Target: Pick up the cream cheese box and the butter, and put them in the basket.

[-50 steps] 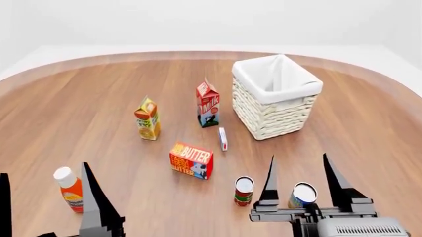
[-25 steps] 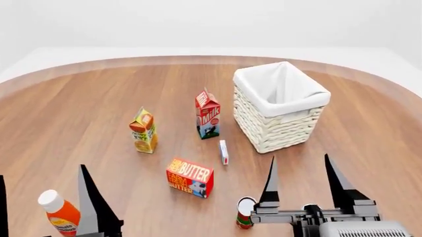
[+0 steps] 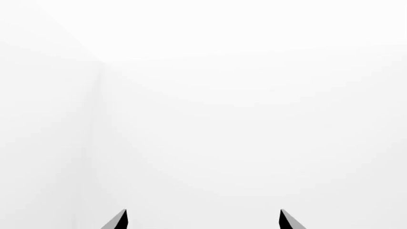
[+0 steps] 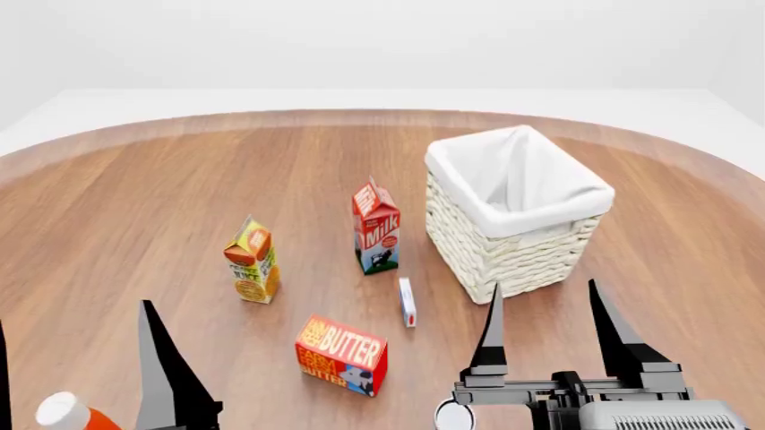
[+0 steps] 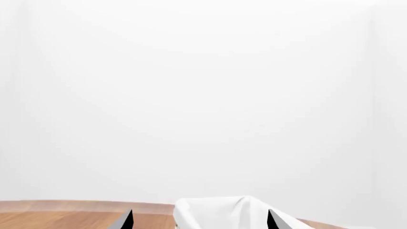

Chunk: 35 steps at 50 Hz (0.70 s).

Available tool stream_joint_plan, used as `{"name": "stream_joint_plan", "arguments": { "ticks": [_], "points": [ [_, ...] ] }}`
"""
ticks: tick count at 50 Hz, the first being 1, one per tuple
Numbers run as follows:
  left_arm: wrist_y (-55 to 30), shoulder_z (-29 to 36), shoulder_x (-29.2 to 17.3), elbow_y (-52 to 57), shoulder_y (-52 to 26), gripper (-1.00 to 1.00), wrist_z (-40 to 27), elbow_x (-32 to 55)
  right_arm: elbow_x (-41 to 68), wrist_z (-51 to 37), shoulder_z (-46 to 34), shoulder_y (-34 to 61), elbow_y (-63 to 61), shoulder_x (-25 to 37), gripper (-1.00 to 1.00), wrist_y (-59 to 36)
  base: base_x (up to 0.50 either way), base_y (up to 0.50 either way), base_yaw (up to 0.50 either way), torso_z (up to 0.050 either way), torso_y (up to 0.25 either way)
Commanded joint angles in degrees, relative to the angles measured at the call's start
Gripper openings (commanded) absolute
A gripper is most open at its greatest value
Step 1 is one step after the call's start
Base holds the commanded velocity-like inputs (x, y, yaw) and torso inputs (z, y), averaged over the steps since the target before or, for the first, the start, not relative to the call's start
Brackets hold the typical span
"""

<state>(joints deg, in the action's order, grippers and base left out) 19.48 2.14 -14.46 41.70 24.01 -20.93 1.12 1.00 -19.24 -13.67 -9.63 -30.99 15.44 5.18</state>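
Everything on the round wooden desk [image 4: 143, 206] has slid toward the bottom of the head view since a second ago; the two cans that stood low in the frame are nearly gone, only a white can top [image 4: 451, 417] showing at the bottom edge beside the right gripper [image 4: 545, 300], and the orange bottle with a white cap [image 4: 66, 414] now sits in the bottom left corner. Neither arm holds anything. Right gripper jaws stand wide apart, pointing up at lower right; the left gripper [image 4: 72, 322] at lower left shows one dark finger fully and another at the frame edge, also set wide.

Just above the bottom centre lies the red-and-orange butter box with white lettering [image 4: 342, 355], flat on the desk. Slightly above and right of it, the small thin white cream cheese box [image 4: 408, 301] lies apart from it, near the basket's lower left corner. Left of centre stands the orange juice carton [image 4: 253, 261]; the red-and-white milk carton [image 4: 376, 226] stands at centre. Right of centre sits the square white wicker basket with a cloth liner [image 4: 508, 246], its liner also peeking into the right wrist view [image 5: 210, 214].
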Motion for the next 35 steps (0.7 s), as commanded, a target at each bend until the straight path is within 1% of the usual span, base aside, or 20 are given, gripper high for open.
{"name": "stream_joint_plan", "arguments": {
  "ticks": [1,35],
  "points": [
    [0.31,0.12,-0.30,-0.01,0.16,1.00,-0.43,-0.07,0.32,-0.35,-0.10,0.07,-0.04,0.24,1.00,-0.13,0.16,0.00,0.00,0.000,0.000],
    [0.52,0.60,-1.33,0.14,0.15,1.00,-1.37,0.34,0.51,-1.22,-0.82,0.38,0.07,0.92,1.00,-0.21,0.16,0.00,0.00,0.000,0.000]
  ]
}}
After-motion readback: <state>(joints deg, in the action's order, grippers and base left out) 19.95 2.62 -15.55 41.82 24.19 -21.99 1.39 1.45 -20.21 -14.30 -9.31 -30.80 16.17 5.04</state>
